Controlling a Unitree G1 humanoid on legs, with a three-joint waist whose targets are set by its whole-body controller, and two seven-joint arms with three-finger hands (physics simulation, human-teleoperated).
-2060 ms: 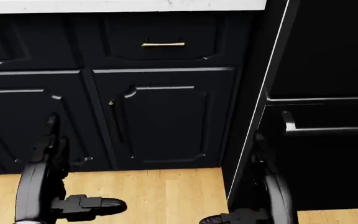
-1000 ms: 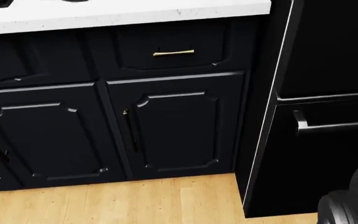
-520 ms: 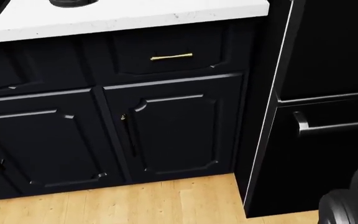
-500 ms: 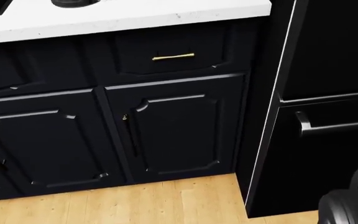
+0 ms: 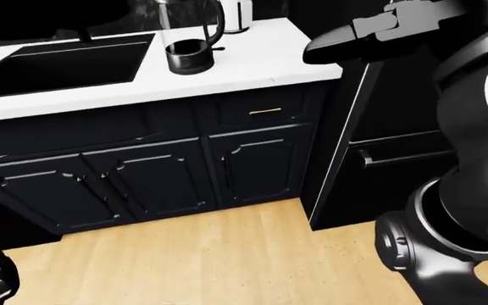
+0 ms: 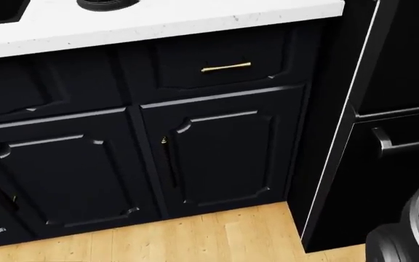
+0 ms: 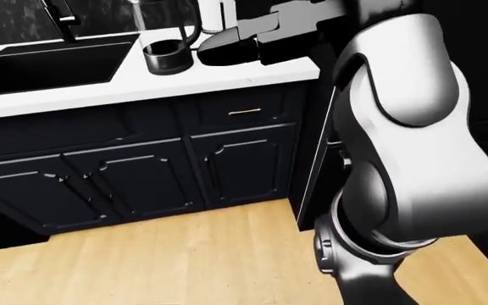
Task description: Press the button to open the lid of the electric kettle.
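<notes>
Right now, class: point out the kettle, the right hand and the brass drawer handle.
kettle (image 5: 189, 56), left-eye view, on its dark base.
right hand (image 7: 244, 35), right-eye view, on its fingers.
brass drawer handle (image 6: 226, 67), head view, mid-bar.

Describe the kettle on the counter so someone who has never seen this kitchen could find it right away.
Start at the white countertop above the dark cabinets, with the black sink set into its left part in the left-eye view. Just right of the sink stands the kettle: a clear glass body on a round black base with a dark handle. The small white container beyond it is opaque.
</notes>
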